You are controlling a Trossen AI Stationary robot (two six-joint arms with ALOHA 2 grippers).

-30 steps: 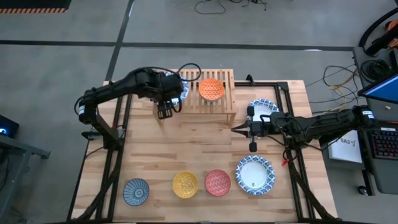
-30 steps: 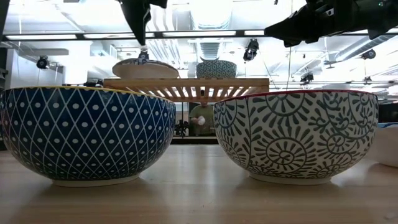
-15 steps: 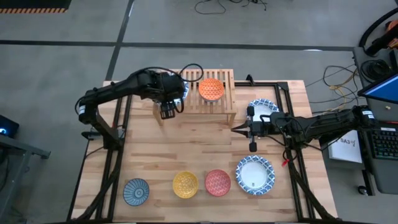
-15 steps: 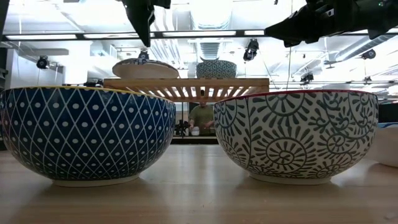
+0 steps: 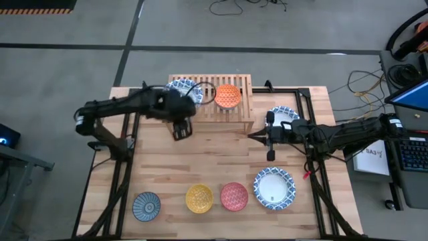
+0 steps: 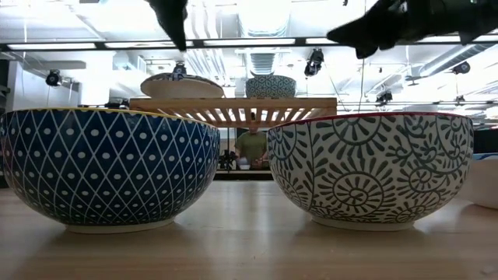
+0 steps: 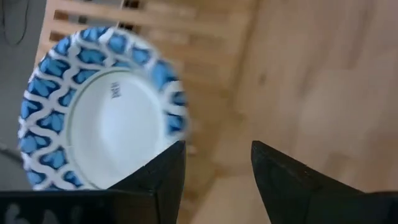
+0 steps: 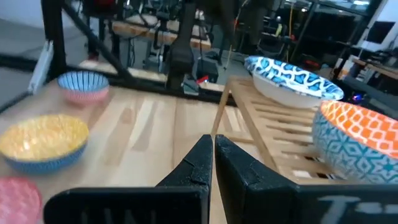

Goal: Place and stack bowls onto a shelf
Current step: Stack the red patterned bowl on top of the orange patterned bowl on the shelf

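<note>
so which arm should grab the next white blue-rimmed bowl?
Probably the right. Its shut right gripper sits between two white blue-rimmed bowls, one beside the arm and one nearer the front edge. The open left gripper is by the light-wood slatted shelf, farther off.

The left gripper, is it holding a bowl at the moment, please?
No, the left gripper is open and empty, with the blue-rimmed white bowl lying on the shelf beyond it.

floor (image 5: 60, 67): grey, dark seam lines, around the table | table (image 5: 221, 150): light wood top on black frame | cables (image 5: 247, 7): on floor beyond table's far edge | laptop (image 5: 411, 94): just right of table | ceiling lights (image 6: 233, 40): long bright strips above table | person (image 6: 251, 146): green top, well behind table
</note>
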